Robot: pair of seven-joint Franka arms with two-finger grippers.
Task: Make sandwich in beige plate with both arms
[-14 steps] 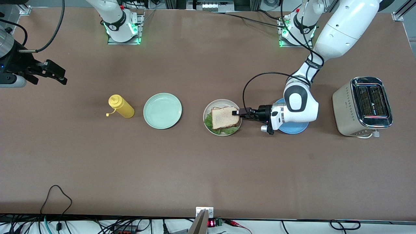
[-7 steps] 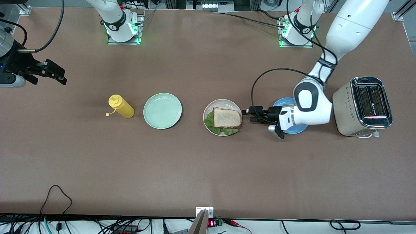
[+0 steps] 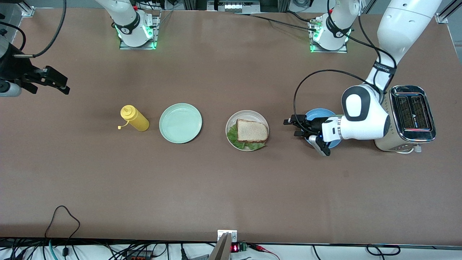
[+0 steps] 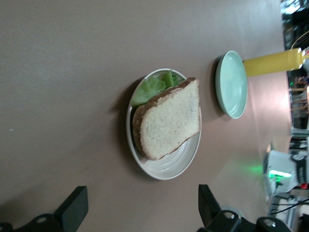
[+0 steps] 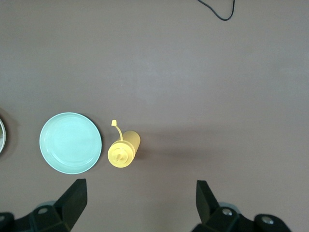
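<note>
**Sandwich assembled on the beige plate, both grippers empty**

The sandwich [image 3: 252, 132] lies in the beige plate [image 3: 235, 121], near the middle of the table. Its top bread slice covers most of the stack, and green lettuce [image 3: 235, 137] sticks out from under it on the edge nearer the front camera and toward the right arm's end.

The left gripper [image 3: 293, 125] hangs just beside the plate toward the left arm's end, over the table and the rim of a blue plate [image 3: 317, 113]. Its fingers [image 4: 72, 209] are spread wide and hold nothing.

A mint-green plate [image 3: 180, 123] and a yellow squeeze bottle [image 3: 134, 118] lie toward the right arm's end. A toaster [image 3: 404, 118] stands at the left arm's end.

The right gripper [image 3: 54, 81] waits high over the right arm's end of the table, fingers [image 5: 75, 198] wide apart and empty.
</note>
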